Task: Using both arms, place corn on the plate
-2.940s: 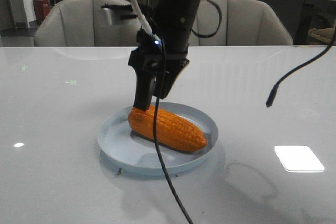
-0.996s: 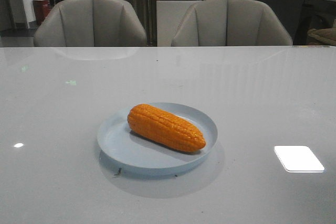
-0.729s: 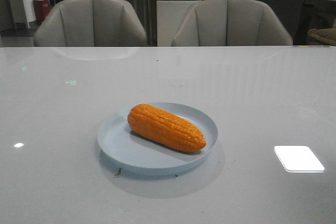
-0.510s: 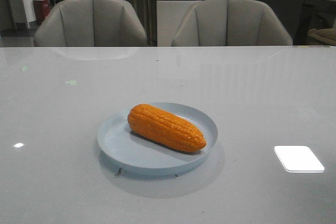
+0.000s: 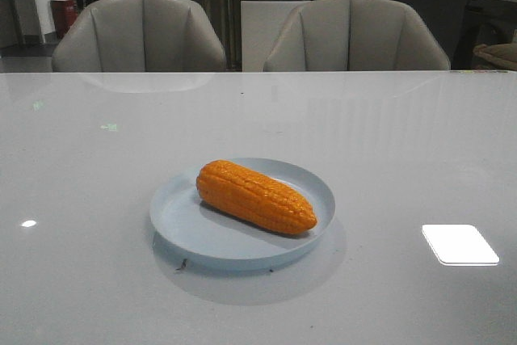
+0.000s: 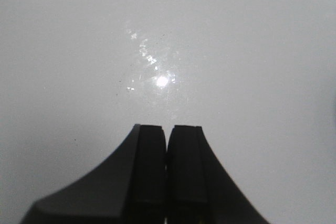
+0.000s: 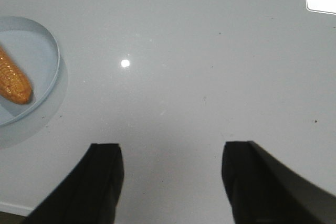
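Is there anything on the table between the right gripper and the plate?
No. In the right wrist view, only bare table lies between the open right gripper and the plate holding the corn.

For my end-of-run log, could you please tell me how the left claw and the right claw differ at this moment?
The left claw is shut, its fingers pressed together, while the right claw is wide open. The left wrist view shows only bare table; the right wrist view also catches the plate with the corn on it. Both are empty, above the table.
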Robot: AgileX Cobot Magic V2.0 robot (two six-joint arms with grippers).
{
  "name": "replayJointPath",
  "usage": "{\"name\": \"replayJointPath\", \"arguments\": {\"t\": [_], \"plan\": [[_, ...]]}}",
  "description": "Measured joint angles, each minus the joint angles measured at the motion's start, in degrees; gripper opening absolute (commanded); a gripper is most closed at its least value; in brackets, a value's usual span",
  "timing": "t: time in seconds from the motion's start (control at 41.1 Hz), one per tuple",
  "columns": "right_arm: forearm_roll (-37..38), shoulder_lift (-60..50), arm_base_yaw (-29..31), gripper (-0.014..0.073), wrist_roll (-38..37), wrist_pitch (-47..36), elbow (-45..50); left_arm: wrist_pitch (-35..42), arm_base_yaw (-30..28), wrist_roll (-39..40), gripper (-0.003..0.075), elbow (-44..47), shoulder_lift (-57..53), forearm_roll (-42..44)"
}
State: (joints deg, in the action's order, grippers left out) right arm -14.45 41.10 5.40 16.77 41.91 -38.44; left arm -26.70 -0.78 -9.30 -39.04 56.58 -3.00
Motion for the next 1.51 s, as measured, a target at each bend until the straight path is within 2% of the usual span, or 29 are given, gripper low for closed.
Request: {"name": "replayJointPath", "arguments": {"t": [0.389, 0.535, 0.729, 0.948, 1.069, 1.166, 1.507], "plan": [[0.0, -0.1, 0.0, 0.0510, 0.0, 0.0, 0.0, 0.1, 0.0, 0.0, 0.0095, 0.0, -0.4, 0.0], [-0.1, -0.1, 0.0, 0.0510, 0.0, 0.1, 0.0, 2.0, 0.0, 0.0, 0.0095, 1.1, -4.0, 0.0], [-0.1, -0.1, 0.0, 0.0510, 0.0, 0.1, 0.0, 16.8, 0.0, 0.0, 0.0095, 10.4, -12.3, 1.6], [-0.1, -0.1, 0.0, 0.0510, 0.0, 0.1, 0.0, 35.2, 0.0, 0.0, 0.0095, 29.1, -26.5, 1.7], [-0.1, -0.1, 0.0, 0.0510, 0.0, 0.1, 0.0, 41.7, 0.0, 0.0, 0.0095, 37.9, -34.3, 1.7], [-0.1, -0.1, 0.0, 0.0510, 0.0, 0.1, 0.0, 39.9, 0.0, 0.0, 0.0095, 39.4, -40.6, 1.7], [-0.1, -0.1, 0.0, 0.0510, 0.0, 0.2, 0.0, 23.4, 0.0, 0.0, 0.0095, 39.4, -56.7, 1.9]]}}
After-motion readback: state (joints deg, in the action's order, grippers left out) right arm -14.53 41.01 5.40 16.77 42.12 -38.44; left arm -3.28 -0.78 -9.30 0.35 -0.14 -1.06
